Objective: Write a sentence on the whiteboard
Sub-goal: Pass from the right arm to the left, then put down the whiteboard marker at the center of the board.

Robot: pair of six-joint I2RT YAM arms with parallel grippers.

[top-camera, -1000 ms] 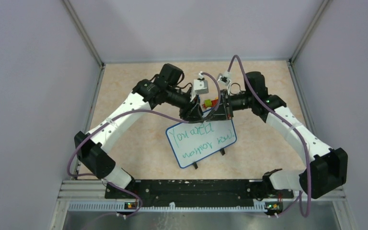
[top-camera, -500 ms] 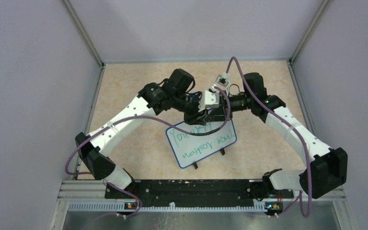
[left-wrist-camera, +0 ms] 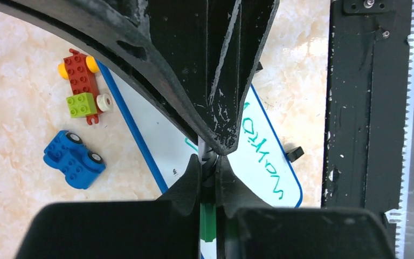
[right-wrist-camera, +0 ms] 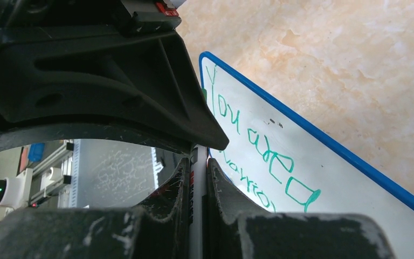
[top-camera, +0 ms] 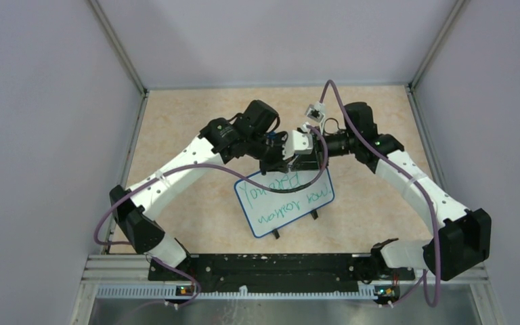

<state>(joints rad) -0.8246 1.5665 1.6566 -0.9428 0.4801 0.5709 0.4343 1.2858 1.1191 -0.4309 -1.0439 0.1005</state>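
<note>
Two arms meet tip to tip above the far edge of the whiteboard (top-camera: 281, 219), per top cam. From the left: L arm (top-camera: 176, 162) runs from its base up & across to centre. In the L wrist cam, far left, a red brick toy (left-wrist-camera: 81, 75) w/ yellow wheels and a lime block lies on the beige table (top-camera: 176, 115), just beside the board's blue rim. A blue toy car (left-wrist-camera: 74, 159) sits below it in frame, a bit apart from the rim. L gripper (left-wrist-camera: 208, 162) has its fingers pressed nearly together, pinching the green end of a thin marker (left-wrist-camera: 208, 222). Facing it nose to nose, R gripper (right-wrist-camera: 199, 156) is clamped on the same marker's white barrel, fingers tight on either side. Board lies on the table at centre, btwn the grippers and the arm bases, skewed w/ its R end farther away. It has black feet (top-camera: 315, 215) on its near edge. The sentence (top-camera: 288, 203) is green script in 2 lines, approx "You are" over "warrior now". Line 1 ends in a boxy mark. R arm (top-camera: 413, 179) bends in from the R side.
</note>
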